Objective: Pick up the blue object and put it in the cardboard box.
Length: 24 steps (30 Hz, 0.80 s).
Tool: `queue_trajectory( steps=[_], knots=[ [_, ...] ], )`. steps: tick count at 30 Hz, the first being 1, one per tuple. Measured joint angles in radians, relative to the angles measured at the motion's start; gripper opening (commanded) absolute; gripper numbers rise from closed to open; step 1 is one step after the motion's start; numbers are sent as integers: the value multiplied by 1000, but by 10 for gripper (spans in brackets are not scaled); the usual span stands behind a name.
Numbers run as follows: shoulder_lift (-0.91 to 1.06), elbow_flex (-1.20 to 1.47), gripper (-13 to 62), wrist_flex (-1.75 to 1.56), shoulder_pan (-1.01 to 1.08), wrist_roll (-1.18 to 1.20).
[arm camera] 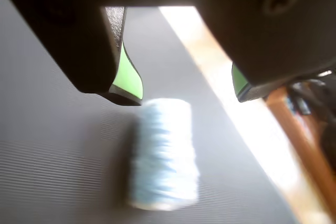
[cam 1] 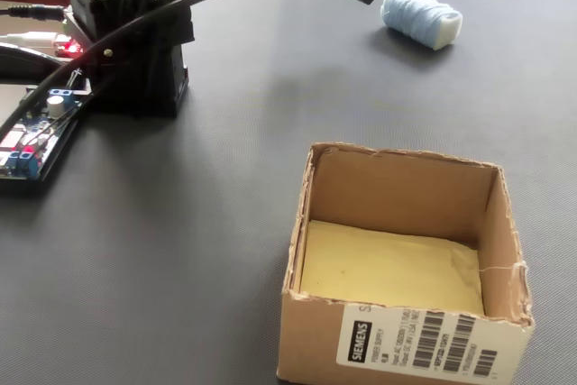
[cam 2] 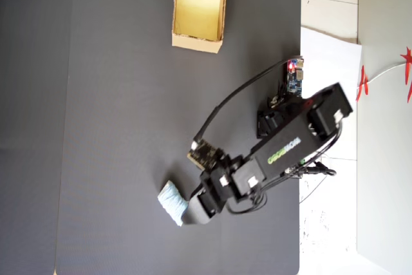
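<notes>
Pale blue, ribbed and soft, the blue object lies on the dark grey desk just below the pincer, whose green-padded jaws stand apart above it without touching it. In the overhead view the lump sits just beside the arm's tip, well apart from the cardboard box at the far end of the desk. That tan box stands open with a yellowish floor, and a white barcode label on its side reads SIEMENS.
</notes>
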Motion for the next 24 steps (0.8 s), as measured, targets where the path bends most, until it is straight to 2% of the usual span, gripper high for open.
queue_trajectory(
  steps=[16, 24],
  knots=[
    [-296, -287, 338, 175, 26, 0],
    [-402, -299, 339, 176, 35, 0]
  ],
)
